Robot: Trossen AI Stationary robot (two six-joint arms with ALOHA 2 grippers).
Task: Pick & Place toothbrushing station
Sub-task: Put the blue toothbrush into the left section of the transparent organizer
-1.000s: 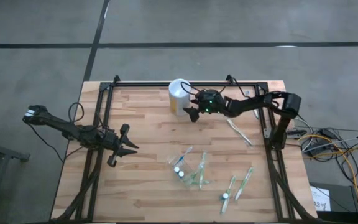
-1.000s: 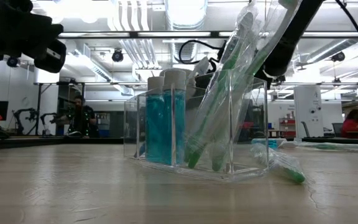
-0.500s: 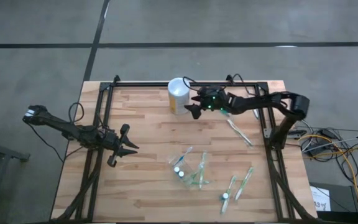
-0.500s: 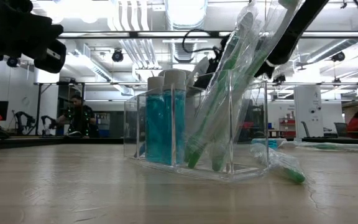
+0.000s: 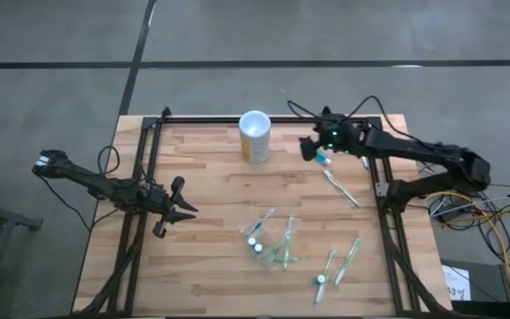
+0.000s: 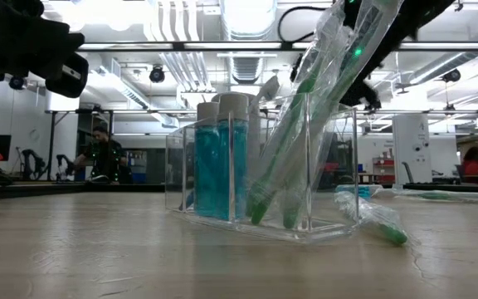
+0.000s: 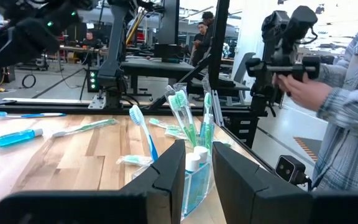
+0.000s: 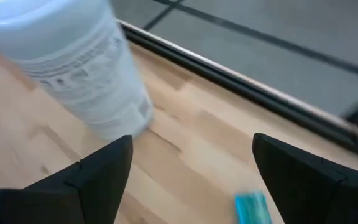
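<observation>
Two arms in play, only the R one busy. Right gripper (image 5: 312,151) hangs high over the table (image 5: 202,275) at approx 1 o'clock from centre, just beside the yellow cup (image 5: 255,137), which stands upright at 12 o'clock. Its pincer is spread wide w/ nothing between the fingers; its wrist view shows bare wood in the gap. A small blue tube (image 5: 323,160) lies right next to it, and a loose toothbrush (image 5: 341,188) lies a bit further toward 3 o'clock. Left gripper (image 5: 177,211) waits at 9 o'clock, fingers a little parted, holding nothing. The toothbrushing station (image 5: 270,241) sits at approx 5 o'clock from centre, upright on the wood, well apart from both grippers. It's already carrying blue-filled tubes and several wrapped brushes leaning in it; more brushes lie loose at its 4 o'clock. Step in hand, prob.: R arm is btwn picks, lining up on the blue tube or the brush nearby. Next move calls for dropping onto the item w/ fingers straddling it, pinching, lifting clear of the cup, then carrying it toward 6 o'clock to the station. The tube is small and lies flat, so it needs a low, square approach.
</observation>
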